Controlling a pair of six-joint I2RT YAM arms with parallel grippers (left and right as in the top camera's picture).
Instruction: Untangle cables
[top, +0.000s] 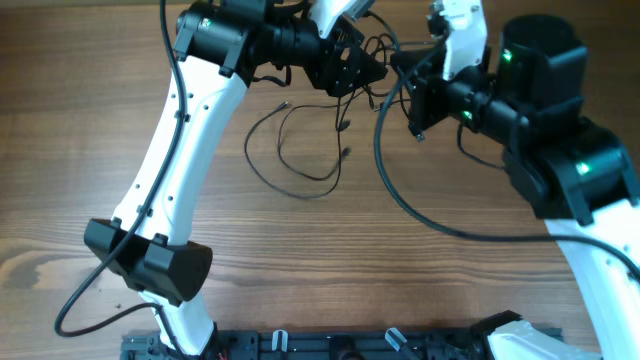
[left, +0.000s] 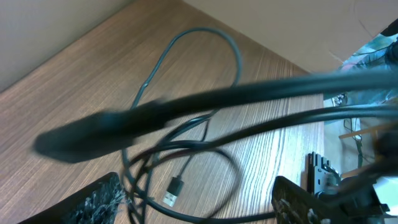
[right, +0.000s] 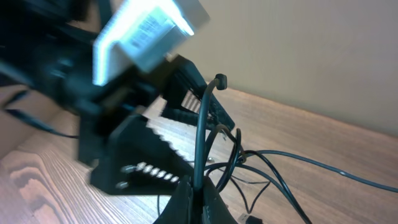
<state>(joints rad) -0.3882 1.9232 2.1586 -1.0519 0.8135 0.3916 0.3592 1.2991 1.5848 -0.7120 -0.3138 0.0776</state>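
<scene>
A tangle of black cables (top: 372, 60) lies at the table's far middle. A thin loop (top: 300, 165) trails toward me, and a thick cable (top: 400, 200) curves off to the right. My left gripper (top: 358, 70) is at the tangle. In the left wrist view its jaws (left: 196, 202) are open, with several strands and a USB plug (left: 174, 190) on the table between them. A blurred thick cable (left: 186, 109) crosses close to that camera. My right gripper (top: 405, 75) faces the left one. It is shut (right: 200, 190) on an upright black cable (right: 202, 130).
The left gripper's body (right: 140, 158) fills the left of the right wrist view, close to my right jaws. More strands (right: 292, 168) spread over the wood to the right. The table's far edge (left: 261, 46) meets a pale wall. A black rack (top: 330, 345) runs along the near edge.
</scene>
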